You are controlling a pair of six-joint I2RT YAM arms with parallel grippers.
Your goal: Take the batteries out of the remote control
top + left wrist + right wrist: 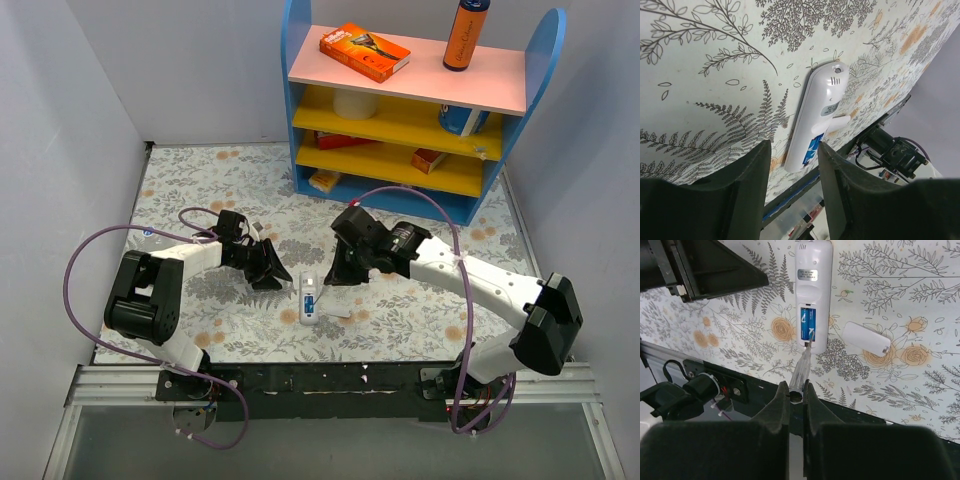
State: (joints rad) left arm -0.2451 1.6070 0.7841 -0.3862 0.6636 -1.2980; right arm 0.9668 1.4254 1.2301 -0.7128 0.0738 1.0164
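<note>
The white remote control (308,298) lies back up on the floral table between my grippers. Its battery slot is open and blue batteries (807,322) show inside it. The separate white cover (866,339) lies on the mat just right of the remote. My right gripper (796,387) is shut on a clear-handled tool (801,370), whose thin metal tip touches the lower end of the battery slot. My left gripper (792,170) is open and empty, hovering just off the remote's (815,120) upper half. In the top view it (268,272) sits left of the remote.
A blue shelf unit (420,100) with boxes and a bottle stands at the back right. The table's black front rail (740,385) runs close in front of the remote's lower end. White walls enclose the left and right sides.
</note>
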